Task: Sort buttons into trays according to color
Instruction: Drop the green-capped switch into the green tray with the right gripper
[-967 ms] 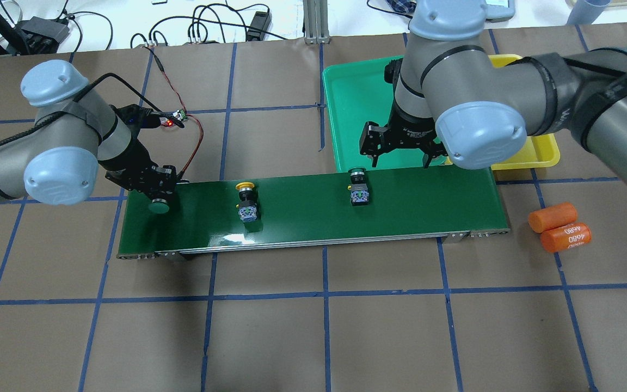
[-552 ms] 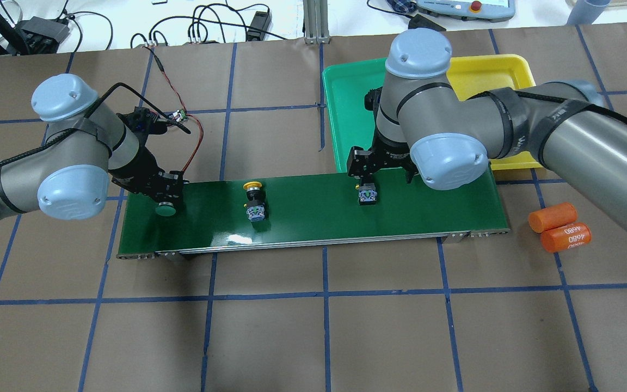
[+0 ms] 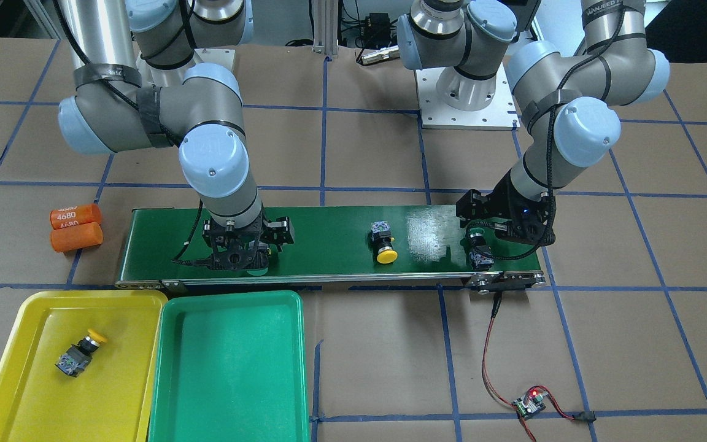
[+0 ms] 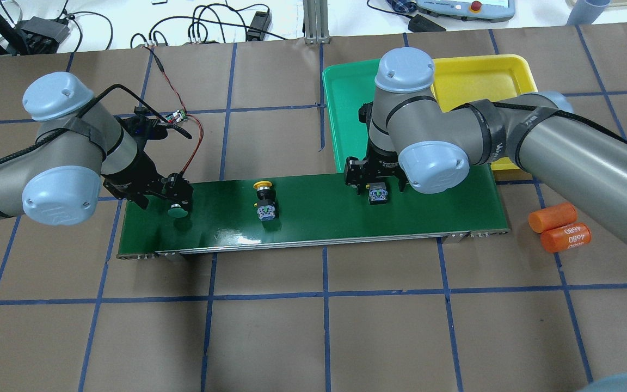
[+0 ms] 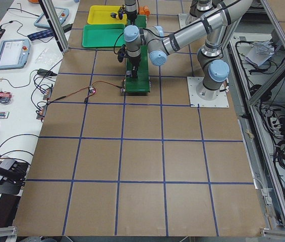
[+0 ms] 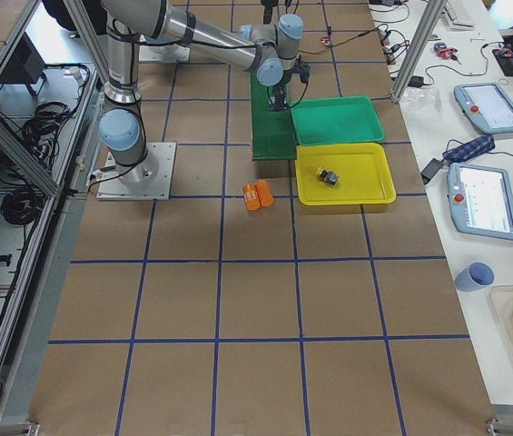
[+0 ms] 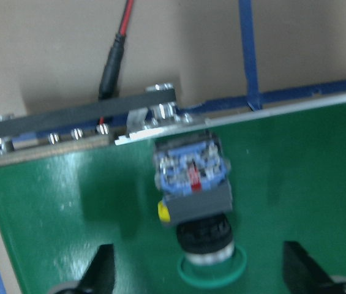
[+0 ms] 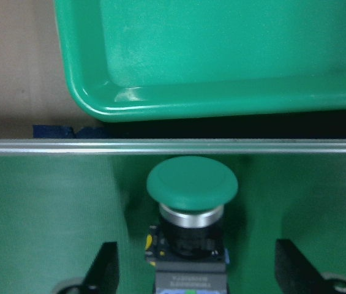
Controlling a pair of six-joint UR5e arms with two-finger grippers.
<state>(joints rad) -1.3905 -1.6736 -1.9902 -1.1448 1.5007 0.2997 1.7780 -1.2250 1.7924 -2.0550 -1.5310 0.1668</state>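
Pincers are both seen spread. The right pincer (image 4: 374,184) is set low over a green button (image 8: 191,184) lying on the belt (image 4: 319,215) just beside the green tray (image 4: 343,109). One finger is placed on each side of the button's body, and neither is touching it. The left pincer (image 4: 176,197) is poised likewise, without contact, over a second green button (image 7: 192,184) at the belt's other end. A yellow button (image 4: 264,200) lies on the belt between them, and a second yellow button (image 3: 77,357) is already in the yellow tray (image 3: 16,380). No button is seen in the green tray.

The step in hand is judged to be the grasp of the button near the tray. It would be done best if the blocky body, not the round cap, is pinched. The fingers should be centred so that nothing is tipped or pushed aside, and the squeeze completed before any lift. Only a short carry over the tray rim should then be needed.
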